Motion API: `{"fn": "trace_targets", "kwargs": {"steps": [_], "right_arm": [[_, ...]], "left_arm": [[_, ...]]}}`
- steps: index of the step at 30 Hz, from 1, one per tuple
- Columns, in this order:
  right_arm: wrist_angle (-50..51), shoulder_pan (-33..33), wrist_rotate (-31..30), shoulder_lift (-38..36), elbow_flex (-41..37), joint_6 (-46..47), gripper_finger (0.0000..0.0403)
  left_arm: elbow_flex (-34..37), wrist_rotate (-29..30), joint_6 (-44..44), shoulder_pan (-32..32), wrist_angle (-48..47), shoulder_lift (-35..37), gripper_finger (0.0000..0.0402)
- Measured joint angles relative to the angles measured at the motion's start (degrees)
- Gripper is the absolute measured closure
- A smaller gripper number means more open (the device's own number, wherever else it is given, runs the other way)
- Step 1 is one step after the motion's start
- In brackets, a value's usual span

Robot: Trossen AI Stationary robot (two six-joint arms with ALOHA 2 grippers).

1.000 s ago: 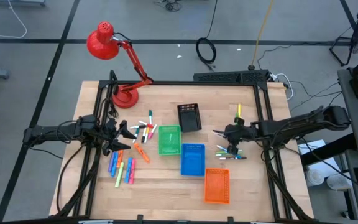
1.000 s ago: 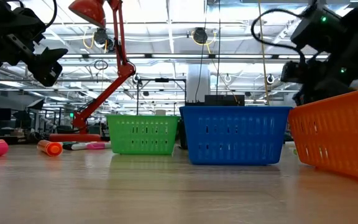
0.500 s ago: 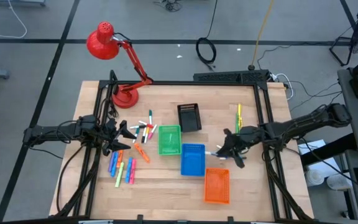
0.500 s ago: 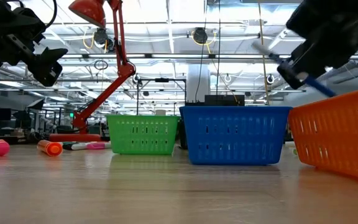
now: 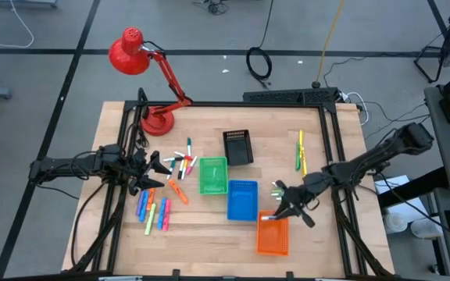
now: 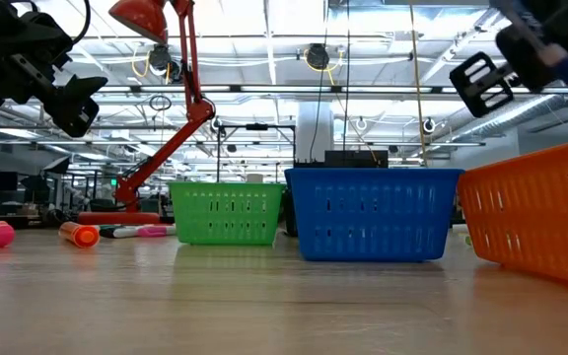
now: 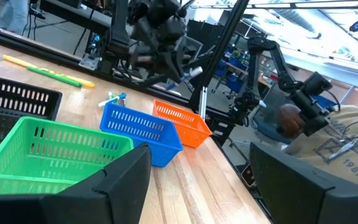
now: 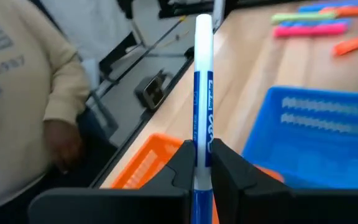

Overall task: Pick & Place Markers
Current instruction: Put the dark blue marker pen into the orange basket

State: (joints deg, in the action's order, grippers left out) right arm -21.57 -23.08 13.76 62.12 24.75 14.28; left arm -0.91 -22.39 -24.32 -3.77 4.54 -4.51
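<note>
Since a second ago only the right arm has travelled: its gripper [image 5: 281, 212] has left the small scatter of markers by the table's right side and now hangs over the far edge of the orange basket [image 5: 273, 236], while the left arm stays where it was.

Furthest left, the left gripper [image 5: 156, 166] is stretched level over the table, its fingers spread apart and holding nothing, pointing toward the green basket [image 5: 213, 176]. Loose markers [image 5: 180, 162] lie in a cluster just ahead of it, and a second group [image 5: 152, 211] lies nearer the front edge. A red lamp [image 5: 141, 56] stands at the back left corner.

Centre, the green basket, the black basket [image 5: 238, 146] and the blue basket [image 5: 242, 199] sit close together.

On the right, the arm reaches in from the table's side, elbow raised. Its fingers are pinched tight on a white marker with blue print [image 8: 202, 93], which stands out past the fingertips. In the low view the gripper is cut off at the frame's upper corner. A person in a pale sweatshirt [image 8: 17, 87] shows beyond the table, partly out of frame.
</note>
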Motion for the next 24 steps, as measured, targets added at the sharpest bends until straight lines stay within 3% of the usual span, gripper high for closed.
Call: {"fn": "trace_targets", "kwargs": {"steps": [11, 17, 24], "right_arm": [[-10.28, -6.77, -0.05, 10.89, 0.0, 0.02, 0.0383], [-9.39, -7.42, 0.53, 14.04, 0.0, -8.88, 0.0383], [-7.32, -7.27, 7.42, 14.61, 0.0, -18.41, 0.0383]], "left_arm": [[0.0, 0.01, 0.0, 0.0, 0.0, 0.0, 0.0128], [0.0, 0.0, 0.02, 0.0, 0.0, 0.02, 0.0128], [0.0, 0.01, 0.01, 0.0, 0.0, 0.02, 0.0128]]}}
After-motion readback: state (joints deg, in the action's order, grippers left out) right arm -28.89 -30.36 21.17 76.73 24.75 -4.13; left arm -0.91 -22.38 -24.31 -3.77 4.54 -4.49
